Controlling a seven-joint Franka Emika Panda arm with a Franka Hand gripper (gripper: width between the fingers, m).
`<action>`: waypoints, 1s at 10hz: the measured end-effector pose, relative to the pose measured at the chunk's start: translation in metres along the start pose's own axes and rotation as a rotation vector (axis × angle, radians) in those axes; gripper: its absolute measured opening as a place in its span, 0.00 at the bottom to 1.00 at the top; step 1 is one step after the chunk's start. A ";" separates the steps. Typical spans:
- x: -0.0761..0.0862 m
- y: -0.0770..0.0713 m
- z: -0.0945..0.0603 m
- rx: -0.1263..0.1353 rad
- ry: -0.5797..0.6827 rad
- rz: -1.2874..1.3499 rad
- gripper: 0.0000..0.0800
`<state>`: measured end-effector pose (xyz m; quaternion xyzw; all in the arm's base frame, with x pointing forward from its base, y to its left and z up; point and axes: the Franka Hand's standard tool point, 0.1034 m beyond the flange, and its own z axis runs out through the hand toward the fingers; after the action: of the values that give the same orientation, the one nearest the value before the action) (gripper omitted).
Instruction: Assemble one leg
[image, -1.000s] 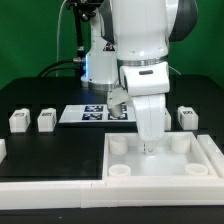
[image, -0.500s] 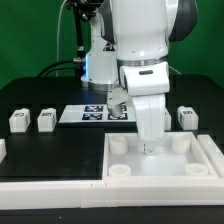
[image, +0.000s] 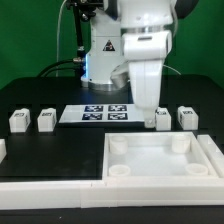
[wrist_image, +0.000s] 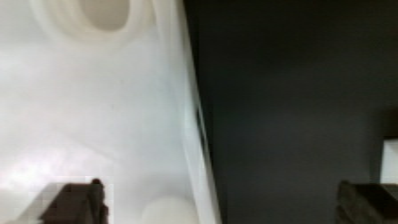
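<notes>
The arm (image: 145, 50) hangs straight down over the panel's (image: 160, 166) far edge. The gripper (image: 152, 108) is released, its fingers (wrist_image: 71, 203) spread around nothing. The leg (image: 162, 120) sits on the table (image: 60, 150) just beside the gripper, on the exterior view's right. Its tag faces up; its long axis is unclear.

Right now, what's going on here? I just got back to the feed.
The Panda arm hangs over the far edge of the white panel, close to one leg at the exterior view's right. Its jaws are open and hold nothing; the wrist view shows only panel rim and black table between them. Three other legs lie loose: one further right, two at the left. No leg sits in a panel socket yet.
</notes>
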<state>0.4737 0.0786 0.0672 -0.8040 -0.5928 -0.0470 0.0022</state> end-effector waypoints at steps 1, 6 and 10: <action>0.014 -0.009 -0.002 -0.002 0.007 0.165 0.81; 0.049 -0.033 0.005 0.022 0.019 0.696 0.81; 0.075 -0.063 0.009 0.069 -0.012 1.278 0.81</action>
<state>0.4361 0.1692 0.0606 -0.9985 0.0026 -0.0129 0.0523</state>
